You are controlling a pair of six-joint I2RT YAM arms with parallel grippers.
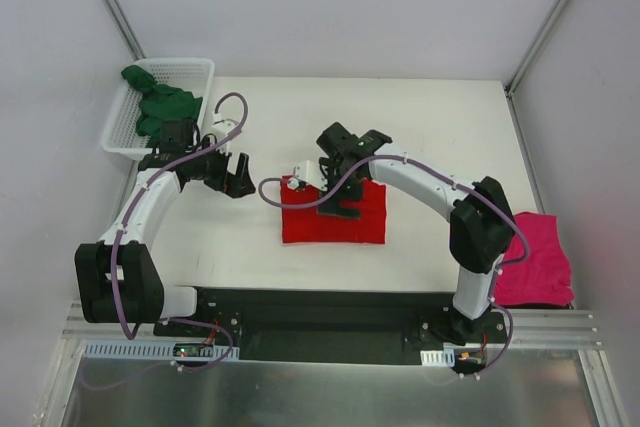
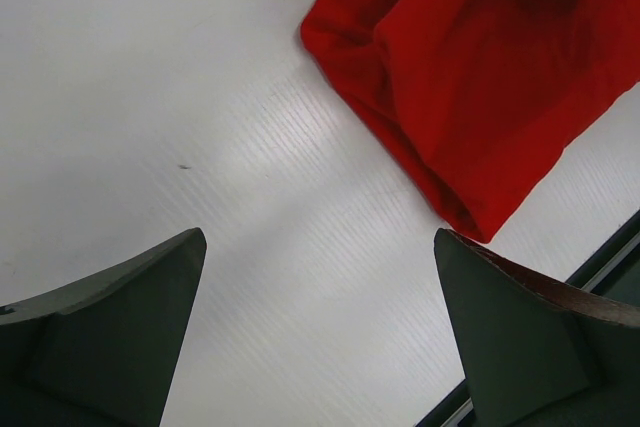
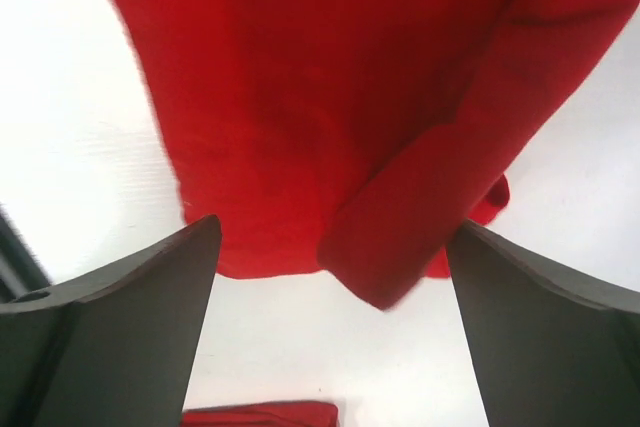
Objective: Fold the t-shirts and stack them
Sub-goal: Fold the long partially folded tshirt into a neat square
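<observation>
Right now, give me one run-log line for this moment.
left claw: open, over bare table | right claw: open above folded red t-shirt | green t-shirt: in basket | pink t-shirt: at right edge

Two dark fingers (image 2: 110, 337) rise from the bottom corners, spread wide above the white desk (image 2: 150, 77). A folded red tee (image 2: 480, 77) lies on the desk at upper right, apart from both fingers. A dark strip (image 2: 620, 267) edges the desk at lower right
</observation>
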